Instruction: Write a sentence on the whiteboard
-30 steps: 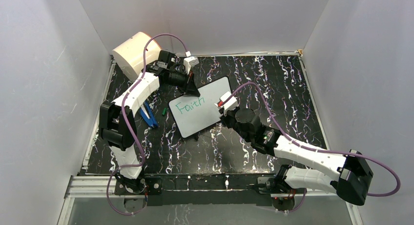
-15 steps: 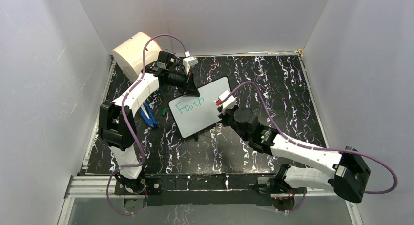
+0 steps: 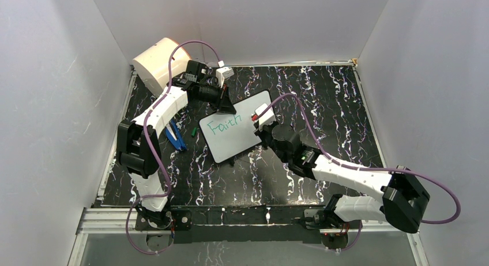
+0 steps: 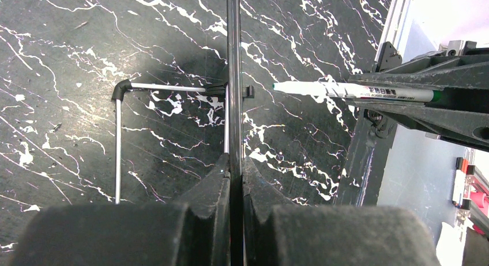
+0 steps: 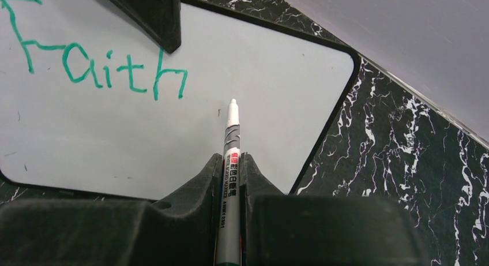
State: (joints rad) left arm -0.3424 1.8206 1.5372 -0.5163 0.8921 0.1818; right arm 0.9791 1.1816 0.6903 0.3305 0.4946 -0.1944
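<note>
1 word written, marker shifted
Clamping the marker [image 5: 231, 140], the right gripper [image 5: 230, 160] has edged past the sentence [image 5: 95, 67]; the left gripper [image 4: 234, 163] pinches the whiteboard [image 3: 239, 136] edge. Next word pending.

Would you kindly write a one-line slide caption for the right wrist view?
Right gripper aims a marker at the whiteboard, right of green lettering reading "Faith".

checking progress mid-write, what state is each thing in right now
whiteboard, clamped at its edge by the left gripper, mostly blank
sentence, unfinished, only "Faith" in green
marker, uncapped, tip just off the board
left gripper, shut on the whiteboard
right gripper, shut on the marker
</note>
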